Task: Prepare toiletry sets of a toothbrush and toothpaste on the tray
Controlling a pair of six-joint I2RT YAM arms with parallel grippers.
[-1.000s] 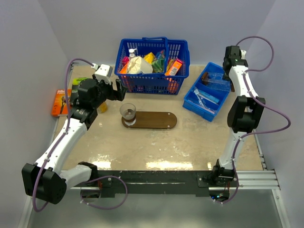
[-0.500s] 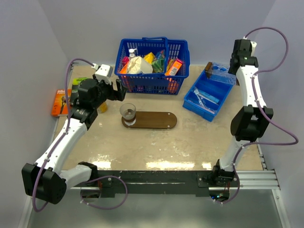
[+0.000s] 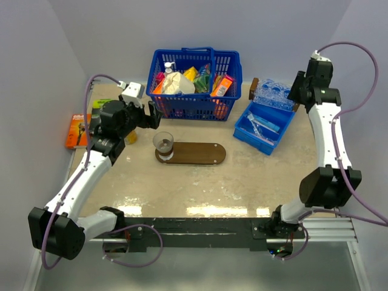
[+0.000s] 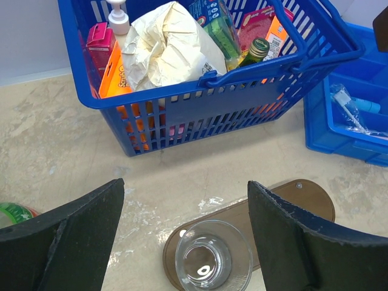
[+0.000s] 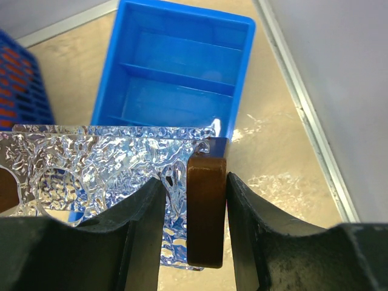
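The tray [image 3: 200, 154], a dark brown oval board, lies mid-table with a clear glass cup [image 3: 163, 143] on its left end. My left gripper [image 3: 153, 115] hangs open above that end; the left wrist view shows the cup [image 4: 212, 262] and tray [image 4: 306, 197] below its spread fingers. My right gripper [image 3: 295, 98] is shut on the brown wooden end block [image 5: 206, 212] of a clear textured plate [image 3: 271, 94], held above the blue bin [image 3: 245, 129]. A thin pale toothbrush [image 4: 347, 108] and a blue tube [image 4: 367, 104] lie in the bin.
A blue basket [image 3: 182, 104] full of groceries stands at the back, just behind the tray. An orange box [image 3: 77, 130] lies at the left table edge. A metal rail [image 5: 309, 121] marks the right edge beside the bin.
My right arm has swung up and to the right, lifting the clear plate off the back of the blue bin. The left arm has not moved.
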